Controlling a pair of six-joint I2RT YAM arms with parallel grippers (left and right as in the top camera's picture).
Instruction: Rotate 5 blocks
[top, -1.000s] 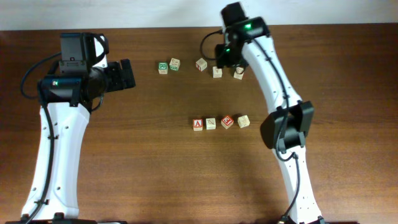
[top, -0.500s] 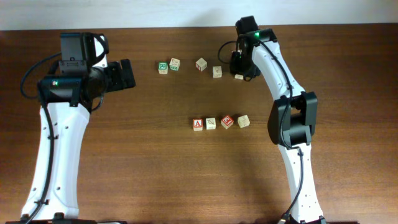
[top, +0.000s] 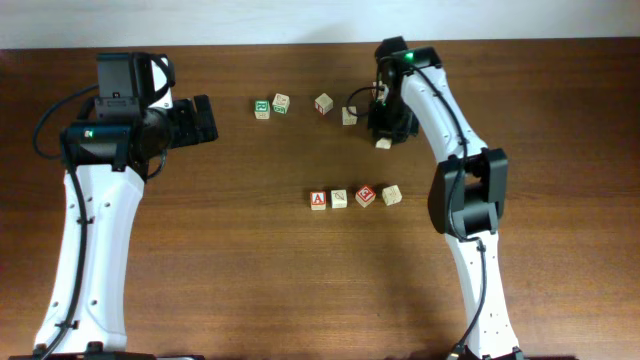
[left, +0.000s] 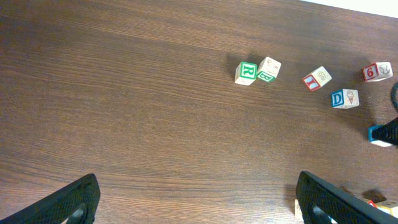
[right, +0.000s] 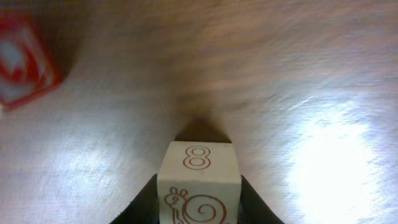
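Observation:
My right gripper (top: 385, 136) is shut on a plain beige block (right: 199, 183) printed with an "8" and a snail. Its dark fingers (right: 144, 202) press both sides of the cube. From overhead that block (top: 383, 143) shows just in front of the right wrist, and I cannot tell whether it touches the table. A row of blocks lies mid-table: red "A" (top: 318, 200), beige (top: 339, 198), red-bordered (top: 365, 196), beige (top: 391, 195). The red-bordered one (right: 22, 62) is blurred at upper left in the right wrist view. My left gripper (left: 202, 208) is open over bare wood at the left.
Along the back stand a green-printed cube (top: 262, 108), a pale cube (top: 281, 102), a red-marked cube (top: 324, 104) and a blue "D" cube (left: 344, 98). A cube with a red "6" (left: 377, 71) sits at the right edge of the left wrist view.
The right gripper has closed on the beige "8" block and carried it from the back row toward the front. The left arm has not moved.

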